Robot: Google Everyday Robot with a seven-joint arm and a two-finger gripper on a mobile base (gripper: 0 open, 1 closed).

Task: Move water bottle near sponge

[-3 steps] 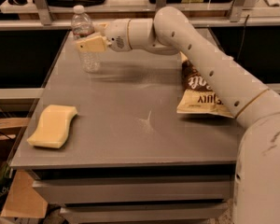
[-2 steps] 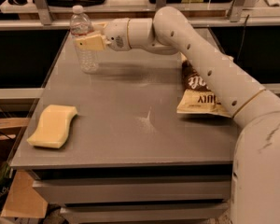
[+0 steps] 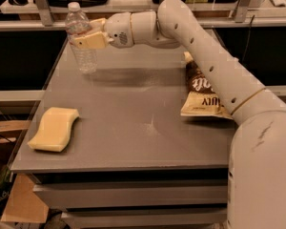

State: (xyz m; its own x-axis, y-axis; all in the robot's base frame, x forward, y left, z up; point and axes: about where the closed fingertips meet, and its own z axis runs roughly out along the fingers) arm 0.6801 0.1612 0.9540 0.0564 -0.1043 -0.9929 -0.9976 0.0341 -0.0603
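The water bottle [image 3: 82,42], clear and ribbed with a white cap, stands upright at the far left of the grey table [image 3: 133,109]. My gripper [image 3: 86,38] reaches in from the right and is shut on the bottle's middle, with one pale finger [image 3: 91,40] across its front. The bottle's base is at or just above the tabletop. The sponge [image 3: 54,129], a pale yellow foam pad, lies flat near the front left corner, well in front of the bottle and apart from it.
A yellow-and-brown chip bag [image 3: 200,92] lies at the right side of the table, partly under my arm [image 3: 205,56]. Shelving runs behind the table. Cardboard [image 3: 21,202] lies on the floor at the lower left.
The gripper and the bottle have shifted slightly left and up. The sponge and the chip bag have not moved.
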